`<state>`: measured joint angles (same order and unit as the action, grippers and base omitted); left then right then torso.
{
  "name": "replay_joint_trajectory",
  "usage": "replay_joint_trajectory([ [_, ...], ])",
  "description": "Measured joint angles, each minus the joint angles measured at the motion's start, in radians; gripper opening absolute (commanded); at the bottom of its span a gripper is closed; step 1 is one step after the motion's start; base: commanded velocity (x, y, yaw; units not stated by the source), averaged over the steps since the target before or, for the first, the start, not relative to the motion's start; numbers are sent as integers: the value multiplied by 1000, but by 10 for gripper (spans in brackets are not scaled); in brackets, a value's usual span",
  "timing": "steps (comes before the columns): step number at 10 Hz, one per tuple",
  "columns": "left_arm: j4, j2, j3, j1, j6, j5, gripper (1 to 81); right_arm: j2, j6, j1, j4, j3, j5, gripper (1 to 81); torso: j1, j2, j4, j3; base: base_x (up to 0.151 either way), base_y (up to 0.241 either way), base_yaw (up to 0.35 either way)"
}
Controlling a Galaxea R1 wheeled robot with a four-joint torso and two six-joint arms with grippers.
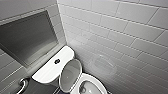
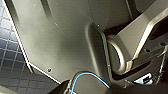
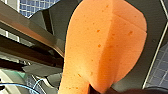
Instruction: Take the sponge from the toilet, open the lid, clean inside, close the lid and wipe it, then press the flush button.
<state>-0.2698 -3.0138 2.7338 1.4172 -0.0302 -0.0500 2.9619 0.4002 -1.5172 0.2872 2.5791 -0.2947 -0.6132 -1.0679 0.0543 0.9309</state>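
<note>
Sponge [image 3: 105, 45] first, by place: it is not on the toilet but up in the right wrist view.

Head view: the toilet [image 1: 96, 83] stands in a corner against a wall of pale tiles [image 1: 120, 32]. The lid [image 1: 70, 75] is raised and leans back toward the cistern [image 1: 47, 72], so the bowl is open. The flush button [image 1: 57, 61] sits in the middle of the flat cistern top. Beside the cistern there is a dark grey recess [image 1: 27, 37] in the other wall, and a metal grab bar [image 1: 22, 85] lower down.

Left wrist view: the robot's own dark parts, a blue cable [image 2: 85, 76] and a strip of dark small-tiled floor [image 2: 10, 57]. Whether the left pincer is wide or narrow, I cannot tell.

Right wrist view: the orange sponge looms large and close, its pitted face toward the camera, clear of the floor tiles behind it. The right pincer [image 3: 100, 90] grips it at its narrow end, where a dark tip presses into the foam.
</note>
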Motion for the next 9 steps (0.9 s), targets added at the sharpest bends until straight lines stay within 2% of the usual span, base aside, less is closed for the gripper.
replay_joint_trajectory([
  [3,0,0,0,11,-1,5,811,-31,5,-9,1,-21,-9,10,0,0,0,0,0,0,0],
  [5,0,0,0,6,-1,4,811,-82,9,6,1,-84,-45,10,0,0,0,0,0,0,0],
  [6,0,0,0,5,-1,3,811,-143,21,25,1,-158,-59,10,0,0,-9,0,0,0,0],
  [7,0,0,0,3,-1,3,811,-198,33,41,0,-223,-70,10,0,0,-29,0,0,0,0],
  [9,0,-1,0,3,-3,4,811,-303,59,86,0,-352,-87,10,0,0,-91,0,0,0,0],
])
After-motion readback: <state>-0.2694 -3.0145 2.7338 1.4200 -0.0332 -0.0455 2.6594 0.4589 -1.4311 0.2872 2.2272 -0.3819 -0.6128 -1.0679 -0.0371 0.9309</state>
